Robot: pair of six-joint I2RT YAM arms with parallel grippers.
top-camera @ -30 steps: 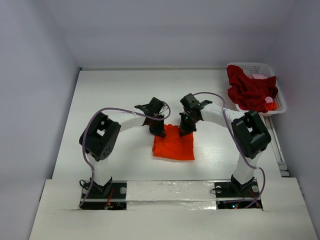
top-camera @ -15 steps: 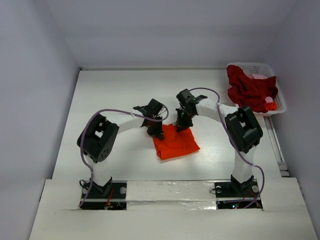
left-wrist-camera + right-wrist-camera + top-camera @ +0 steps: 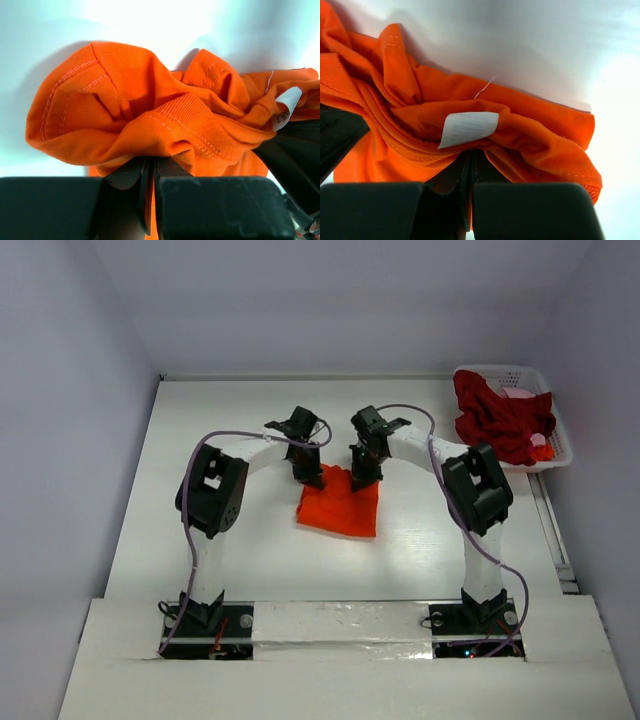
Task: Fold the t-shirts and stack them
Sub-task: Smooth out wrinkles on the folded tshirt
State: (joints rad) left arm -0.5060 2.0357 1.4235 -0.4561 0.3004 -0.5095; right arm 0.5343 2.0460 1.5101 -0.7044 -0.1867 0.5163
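Left gripper and right gripper, both clenched on the orange-red t-shirt at its far edge, have drawn it farther back, squaring it for folding.

Both arms share one build. The left arm and right arm are white tube links joined by bulky black joint housings. A thin purple cable loops along each. The left claw and right claw have matte black, blocky fingers.
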